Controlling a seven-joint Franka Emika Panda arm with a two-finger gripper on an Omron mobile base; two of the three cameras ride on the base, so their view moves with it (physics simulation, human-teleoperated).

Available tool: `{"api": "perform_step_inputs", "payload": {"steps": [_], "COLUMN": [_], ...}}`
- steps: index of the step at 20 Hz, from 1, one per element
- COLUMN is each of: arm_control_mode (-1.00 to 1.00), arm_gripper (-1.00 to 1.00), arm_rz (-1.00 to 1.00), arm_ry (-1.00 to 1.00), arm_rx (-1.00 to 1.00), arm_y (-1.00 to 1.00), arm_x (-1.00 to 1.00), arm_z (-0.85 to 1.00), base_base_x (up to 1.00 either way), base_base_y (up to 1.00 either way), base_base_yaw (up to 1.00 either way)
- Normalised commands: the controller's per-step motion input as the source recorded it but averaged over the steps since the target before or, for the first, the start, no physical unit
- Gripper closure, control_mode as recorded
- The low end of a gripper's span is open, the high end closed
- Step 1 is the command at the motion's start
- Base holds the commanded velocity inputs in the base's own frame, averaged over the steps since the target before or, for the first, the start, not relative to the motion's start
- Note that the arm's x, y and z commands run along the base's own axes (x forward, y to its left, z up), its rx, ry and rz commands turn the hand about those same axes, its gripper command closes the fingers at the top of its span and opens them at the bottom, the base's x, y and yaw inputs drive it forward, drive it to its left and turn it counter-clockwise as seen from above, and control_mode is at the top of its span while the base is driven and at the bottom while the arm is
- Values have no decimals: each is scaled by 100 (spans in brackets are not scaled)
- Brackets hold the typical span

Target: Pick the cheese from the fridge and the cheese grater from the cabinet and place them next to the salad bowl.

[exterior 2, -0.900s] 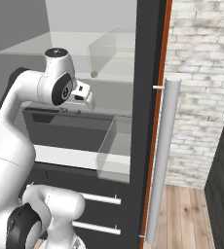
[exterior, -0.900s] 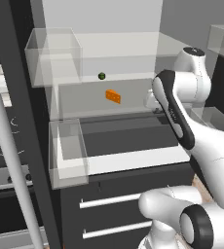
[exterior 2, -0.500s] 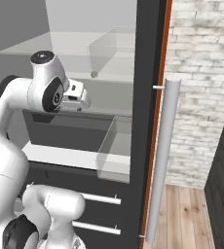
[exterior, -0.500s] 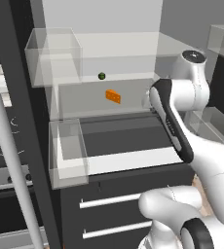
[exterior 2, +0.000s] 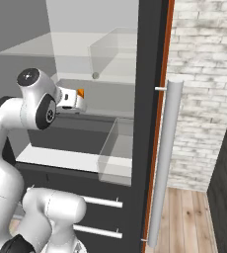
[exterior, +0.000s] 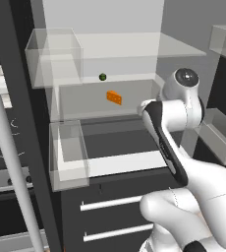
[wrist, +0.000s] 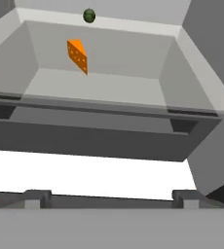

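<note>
In the left base view the cheese (exterior: 114, 97) is seen well back on a shelf of the open fridge (exterior: 100, 54), below a small dark green ball (exterior: 102, 77), while the claw is hidden behind the arm. In the right base view the cheese (exterior 2: 80, 93) is largely covered by the hand. In the hand view the cheese (wrist: 78, 55) lies well beyond the claw (wrist: 111, 198), whose fingertips (wrist: 38, 197) are set wide apart and empty, cut off by the bottom edge.

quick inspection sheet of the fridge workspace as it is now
surface: pale grey fridge interior with glass shelves and clear door bins, door open
job's things: cheese, an orange wedge, lies on a fridge shelf, untouched
clutter: small dark green ball behind and above the cheese
grippers: pincer open, short of the cheese, holding nothing
cables: nothing seen
surroundings: brick wall, wood floor, grey door handle bar, drawers below
</note>
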Motion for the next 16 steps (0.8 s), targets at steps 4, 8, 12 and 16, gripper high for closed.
{"api": "perform_step_inputs", "payload": {"steps": [4,8,12,16], "arm_control_mode": [-100,-100,-100,-100], "arm_gripper": [-100,-100,-100,-100], "arm_rz": [2,6,8,8], "arm_ry": [-16,-9,0,0], "arm_rx": [6,7,1,0], "arm_y": [1,11,18,14], "arm_x": [1,1,5,14], "arm_z": [6,1,11,26], "base_base_x": [0,0,0,0], "base_base_y": [0,0,0,0], "base_base_yaw": [0,0,0,0]}}
